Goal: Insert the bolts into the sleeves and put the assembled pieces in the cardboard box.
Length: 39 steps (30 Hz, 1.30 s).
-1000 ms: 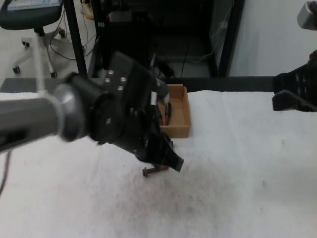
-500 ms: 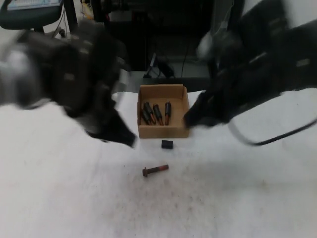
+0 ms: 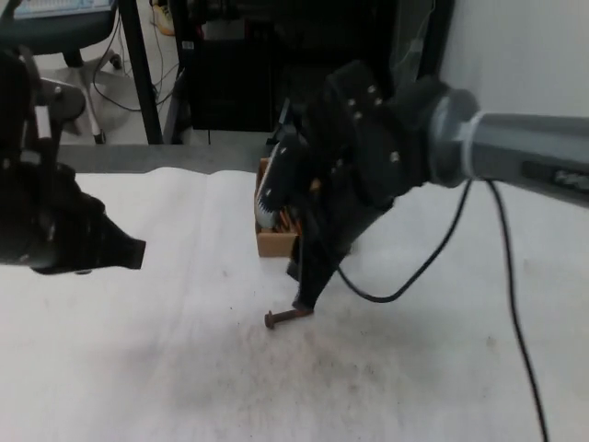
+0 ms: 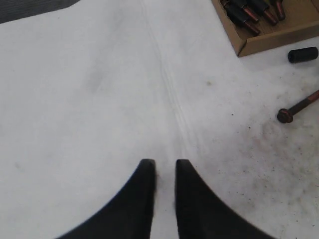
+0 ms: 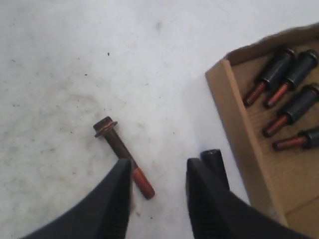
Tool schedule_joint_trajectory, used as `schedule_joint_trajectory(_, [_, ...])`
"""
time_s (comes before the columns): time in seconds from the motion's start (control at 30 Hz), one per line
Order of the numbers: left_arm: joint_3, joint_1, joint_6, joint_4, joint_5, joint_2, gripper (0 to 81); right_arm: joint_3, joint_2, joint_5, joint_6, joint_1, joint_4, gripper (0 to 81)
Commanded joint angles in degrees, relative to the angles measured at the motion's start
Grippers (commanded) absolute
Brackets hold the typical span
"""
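Ok, white cloth bench [image 3: 442, 368], a bit grimy; the cardboard box [image 5: 225, 107] holds four black-sleeved assembled pieces [image 5: 279, 74]. Right gripper [image 5: 158, 172] hangs just in front of the box, fingers apart and empty, straddling the tip end of the last bolt [image 5: 115, 142], which is rusty with a flanged head. Left gripper [image 4: 164, 164] is well off from the box, fingers nearly together, empty. Smooth black cylindrical sleeve [image 4: 302, 54] lies between bolt and box. Step looks like bolt pickup. Next: pinch the shank, probably clear of the sleeve.
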Motion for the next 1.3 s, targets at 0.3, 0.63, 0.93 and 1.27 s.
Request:
schedule_joint_trajectory(0.3, [0.08,0.23,-1.95,-0.07,1.54,-0.57,14.8,-0.92,5.3,1.65,-8.8,3.83,-1.14,34.2])
schedule_joint_trajectory(0.63, [2.58,0.23,-2.07,-1.16,1.54,-0.57,14.8,-0.92,8.56,1.65,-10.79,3.83,-1.27,34.2])
schedule_joint_trajectory(0.93, [3.71,0.23,-2.07,-2.43,1.54,-0.57,14.8,-0.92,9.68,1.65,-11.65,2.77,-5.42,34.2])
schedule_joint_trajectory(1.27, [3.71,0.11,-2.07,-3.02,1.54,-0.57,14.8,-0.92,10.53,0.87,-11.65,1.17,-5.23,34.2])
